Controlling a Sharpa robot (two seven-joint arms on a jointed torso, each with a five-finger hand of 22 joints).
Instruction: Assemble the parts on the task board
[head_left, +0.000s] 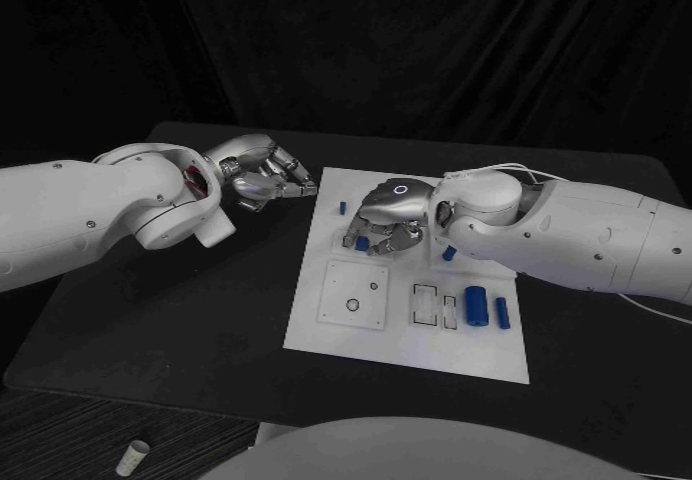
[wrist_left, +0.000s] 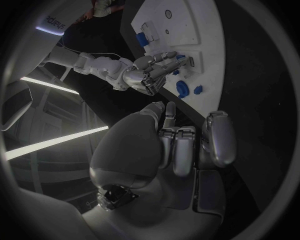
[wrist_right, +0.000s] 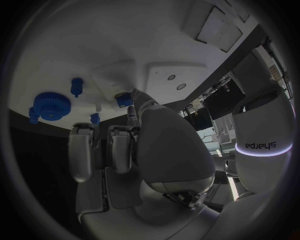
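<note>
White rectangular task board lying flat in the middle of the black table, long side running away from the robot. Near the board's close end, on its right side: a thick blue cylinder and, just beside it, a thinner blue bar, both lying along the board's length. Left of them, 2 narrow upright-rectangle recesses and a square raised plate with 2 small round holes. A small blue peg standing near the far left edge of the board.

Right silver hand low over the far half of the board, palm down, fingers curled toward the surface among small blue pieces; a blue piece just beside the fingertips. From the right wrist: a blue toothed gear seated on the board, a small blue peg near it, and a small blue block right at a fingertip. Cannot tell whether anything is pinched or merely touched.

Left silver hand off the board, above the table just beyond the board's far left corner, fingers curled in toward the palm, holding nothing. From the left wrist, same curled fingers, with the board and the right hand beyond.

A small pale cylinder lying on the carpet below the table's near edge.
</note>
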